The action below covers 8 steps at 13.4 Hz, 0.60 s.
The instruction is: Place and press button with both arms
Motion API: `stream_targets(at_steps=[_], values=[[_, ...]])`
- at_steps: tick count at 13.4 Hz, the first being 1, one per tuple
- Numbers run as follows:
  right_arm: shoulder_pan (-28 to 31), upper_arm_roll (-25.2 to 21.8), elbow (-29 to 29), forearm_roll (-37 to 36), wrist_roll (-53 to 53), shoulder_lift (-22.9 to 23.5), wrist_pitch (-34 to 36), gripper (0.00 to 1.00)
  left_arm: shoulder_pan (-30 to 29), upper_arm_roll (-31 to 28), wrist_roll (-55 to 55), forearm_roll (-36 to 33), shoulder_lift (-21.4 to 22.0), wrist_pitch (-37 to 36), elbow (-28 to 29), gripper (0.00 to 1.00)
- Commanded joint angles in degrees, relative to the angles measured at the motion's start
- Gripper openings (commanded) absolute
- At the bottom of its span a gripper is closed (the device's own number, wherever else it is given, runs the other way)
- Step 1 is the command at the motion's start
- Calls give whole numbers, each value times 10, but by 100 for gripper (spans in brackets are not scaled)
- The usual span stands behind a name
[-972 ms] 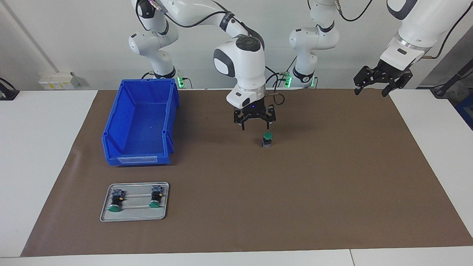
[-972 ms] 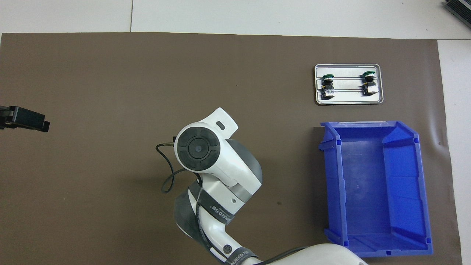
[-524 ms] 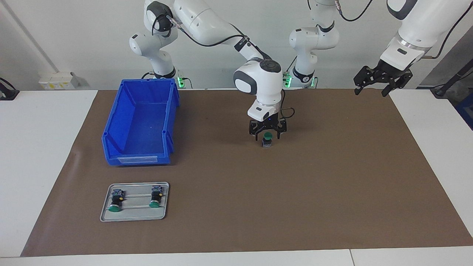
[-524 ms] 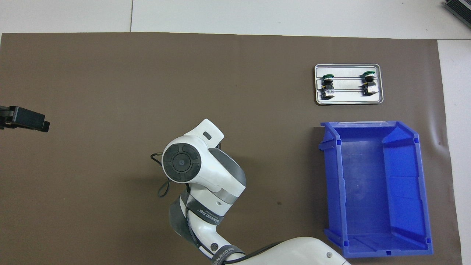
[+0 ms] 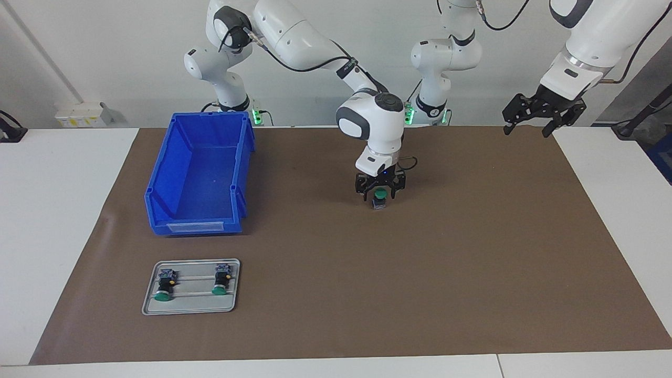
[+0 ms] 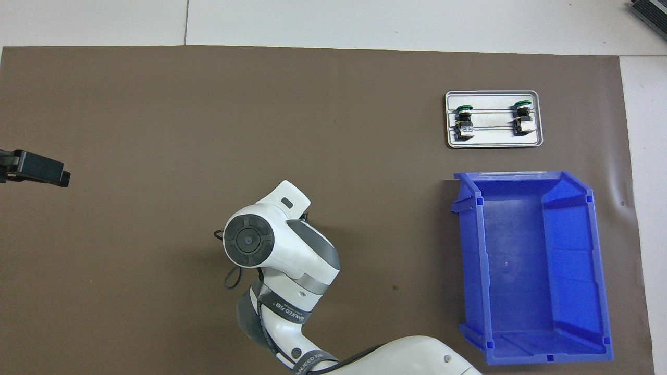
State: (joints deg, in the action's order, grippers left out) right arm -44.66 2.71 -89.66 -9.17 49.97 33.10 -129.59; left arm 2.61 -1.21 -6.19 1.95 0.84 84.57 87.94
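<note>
The button [image 5: 379,200] stands upright on the brown mat in the middle of the table, green cap up. My right gripper [image 5: 379,195] is low over it, open, with a finger on either side of the green cap. In the overhead view the right arm's wrist [image 6: 260,242] hides the button and the gripper. My left gripper [image 5: 527,130] is open and empty, and waits in the air over the mat's edge at the left arm's end; part of it shows in the overhead view [image 6: 35,170].
A blue bin [image 5: 157,207] [image 6: 471,260] stands empty toward the right arm's end. A small grey tray [image 5: 149,307] [image 6: 494,141] with two more green-capped buttons lies farther from the robots than the bin.
My right gripper has moved sideways toward the button and come down, from beside and above it to straddling its cap. The left arm has not moved.
</note>
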Motion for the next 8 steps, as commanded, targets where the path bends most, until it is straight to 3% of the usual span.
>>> stream_targets(at_steps=[1, 3, 8], values=[[0, -1, -19, -15, 7, -8, -4, 47, -5, 5, 7, -9, 13, -2, 14, 100], [2, -1, -13, -15, 3, -8, -4, 0, -5, 5, 7, -9, 13, -2, 14, 100], [4, -2, 12, -6, 9, -12, 19, 0, -5, 5, 7, -9, 13, -2, 14, 100]])
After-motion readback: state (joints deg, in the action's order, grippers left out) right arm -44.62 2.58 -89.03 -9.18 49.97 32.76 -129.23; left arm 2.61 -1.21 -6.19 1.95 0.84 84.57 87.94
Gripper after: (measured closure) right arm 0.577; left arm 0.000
